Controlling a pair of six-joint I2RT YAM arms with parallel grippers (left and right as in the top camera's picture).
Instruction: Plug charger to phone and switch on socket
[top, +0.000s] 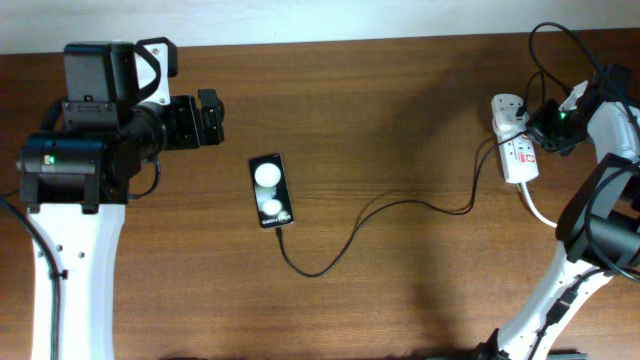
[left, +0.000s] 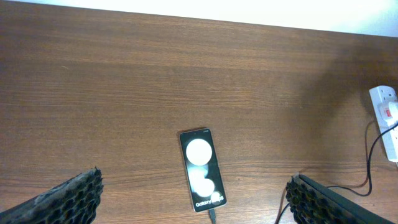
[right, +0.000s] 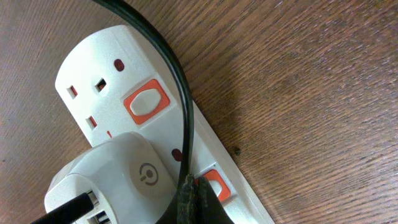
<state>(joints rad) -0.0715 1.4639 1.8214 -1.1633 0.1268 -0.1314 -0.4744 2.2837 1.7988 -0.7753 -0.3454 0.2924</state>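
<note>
The black phone (top: 271, 190) lies at the table's middle, its two white spots and "Galaxy" lettering showing in the left wrist view (left: 203, 170). The charger (top: 400, 206), a thin black cable, runs from the phone's near end, where its connector tip (left: 212, 216) sits in the phone, to the socket (top: 515, 137) at the right. My left gripper (left: 196, 205) is open and empty, raised to the phone's left. My right gripper (right: 196, 199) is shut, its tips pressing on an orange-red switch (right: 216, 183) of the socket (right: 112, 81), beside the white adapter (right: 118, 177).
The socket's thick white cord (top: 540, 212) trails toward the front right. A black cable (right: 174, 81) crosses the socket's face in the right wrist view. A second orange switch (right: 147, 101) sits further along the strip.
</note>
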